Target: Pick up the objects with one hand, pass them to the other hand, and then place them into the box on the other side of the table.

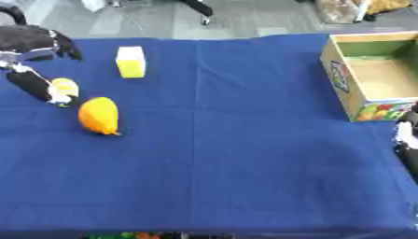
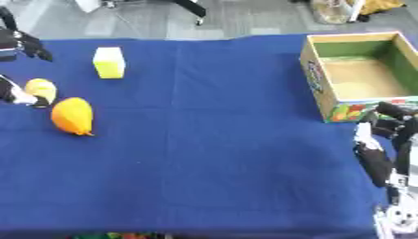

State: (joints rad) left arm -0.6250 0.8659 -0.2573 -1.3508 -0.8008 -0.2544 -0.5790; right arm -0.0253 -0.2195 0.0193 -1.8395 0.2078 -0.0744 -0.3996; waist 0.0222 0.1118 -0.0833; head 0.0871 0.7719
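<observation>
Nearest the camera, the robot's right hand (image 2: 384, 144) is held up over the table's lower right edge, fingers relaxed and pointing up, holding nothing, just in front of the open cardboard box (image 2: 323, 79) that is standing at the right side of the blue tablecloth (image 2: 212, 154).

Across the table, the left hand (image 1: 37, 86) is reaching in from the upper left, and a dark finger is hovering above a small yellow object (image 1: 65, 86). The fingers are not curling round it.

Just below and to the right of that hand, an orange fruit-shaped object (image 1: 99, 115) is lying on the cloth, its long axis running roughly toward and away from the robot. A yellow block (image 1: 130, 61) is standing upright farther back, near the hand but apart from it.

All three objects are sitting on the left side, well apart from the box, so the left hand is clearly the nearer one for picking; the handover would probably be happening over the middle of the cloth.
</observation>
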